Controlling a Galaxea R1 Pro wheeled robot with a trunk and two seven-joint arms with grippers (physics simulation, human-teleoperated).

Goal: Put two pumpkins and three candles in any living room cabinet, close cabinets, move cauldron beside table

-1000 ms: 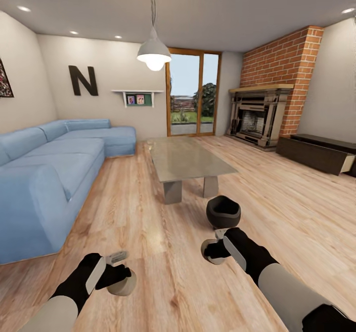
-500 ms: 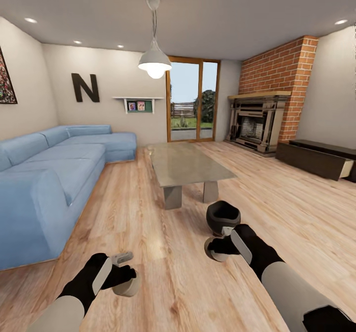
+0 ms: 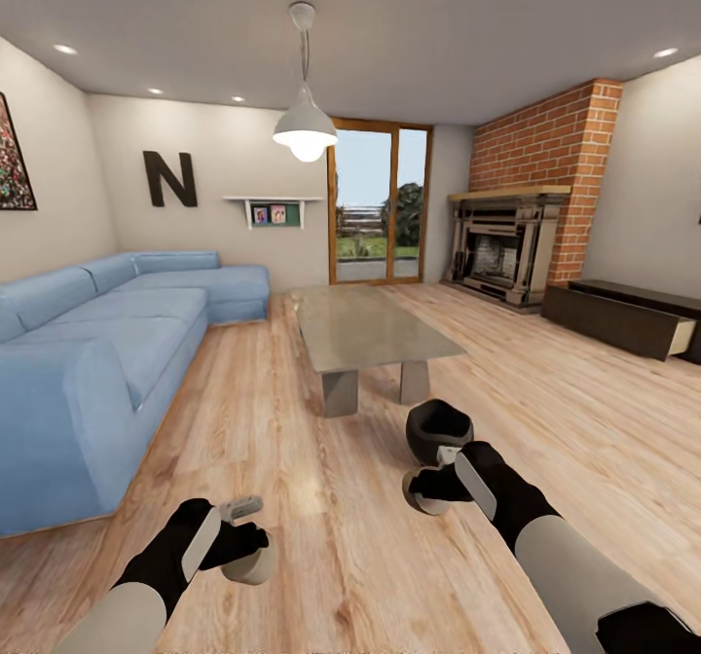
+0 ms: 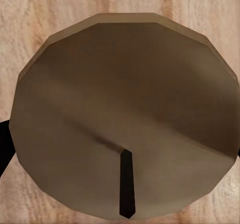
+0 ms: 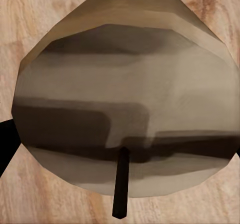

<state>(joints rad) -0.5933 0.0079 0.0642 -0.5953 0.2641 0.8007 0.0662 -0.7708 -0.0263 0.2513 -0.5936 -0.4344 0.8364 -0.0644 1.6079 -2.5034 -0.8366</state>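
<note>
On the wood floor (image 3: 292, 420) just off the table's (image 3: 370, 328) near right corner stands the cauldron (image 3: 439, 431) — close beside the grey leg, not touching it. The right gripper (image 3: 425, 491) hangs low in front of the cauldron, pinching a candle (image 3: 422, 504); in the right wrist view that candle (image 5: 125, 99) shows its tan top and dark wick, with floor behind. The left gripper (image 3: 245, 549) is pressed onto a second candle (image 3: 250, 566) over bare floor; the left wrist view shows this candle's (image 4: 125, 119) flat top and wick. At the right wall the cabinet (image 3: 623, 318) has one drawer (image 3: 683, 335) pulled out — its pale side shows. A blue sofa (image 3: 97, 343) runs along the left.
</note>
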